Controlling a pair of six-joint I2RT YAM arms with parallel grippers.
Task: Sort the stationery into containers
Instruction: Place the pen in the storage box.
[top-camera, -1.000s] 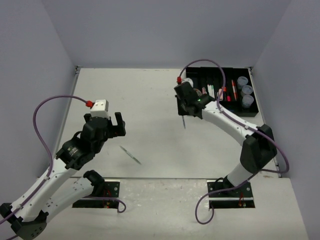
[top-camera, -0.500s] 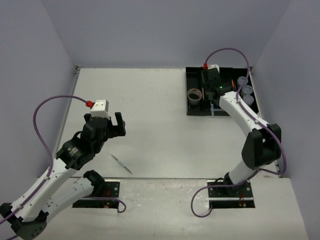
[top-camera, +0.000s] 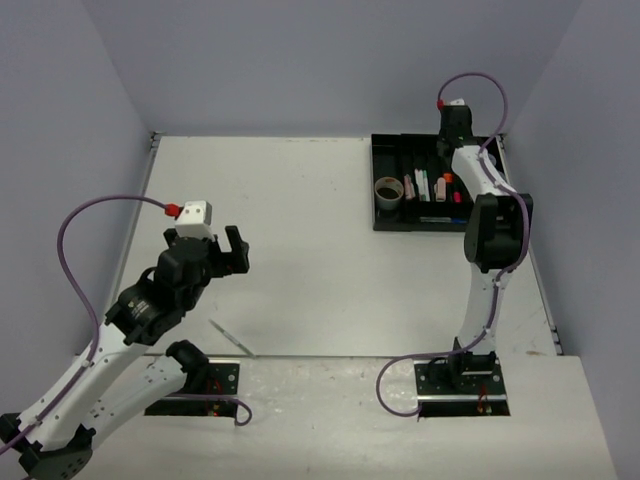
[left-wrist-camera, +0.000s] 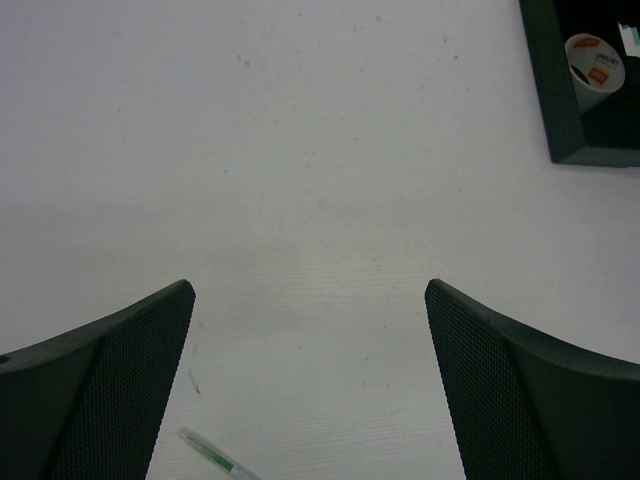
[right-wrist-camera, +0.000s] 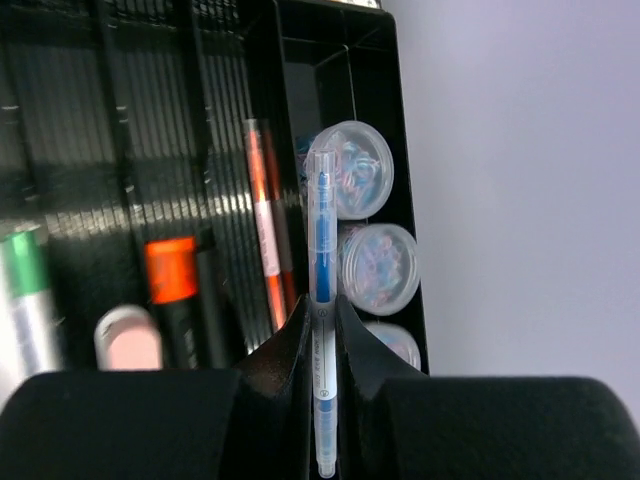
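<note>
A: Container?
B: One tray (top-camera: 378, 215), black, at the far right of the table (top-camera: 300, 230), split into long compartments.
A: Contents, left to right?
B: Leftmost compartment: tape (top-camera: 388, 191). Middle compartments: green-capped marker (right-wrist-camera: 28, 290), pink highlighter (right-wrist-camera: 128, 340), orange highlighter (right-wrist-camera: 172, 270), orange pen (right-wrist-camera: 262, 220). Rightmost compartment: three tubs (right-wrist-camera: 378, 267) in a row, lids up.
A: Grippers?
B: Right gripper (right-wrist-camera: 320, 310): above the tray's right side, fingers pinched on a blue pen (right-wrist-camera: 321, 230) that lines up with the divider beside the tubs. Left gripper (left-wrist-camera: 310, 300): fingers wide apart, over bare table at the near left.
A: Items outside the tray?
B: One green pen (top-camera: 232, 338), on the table at its near edge, beside the left arm.
A: Hidden or unclear?
B: The nearest tub is half hidden behind a right finger. From above, the right arm covers the tubs' compartment. The left wrist view cuts the green pen off at its bottom edge. In the right wrist view, only one end of the pink highlighter shows. Whether the blue pen touches the tray, I cannot tell.
</note>
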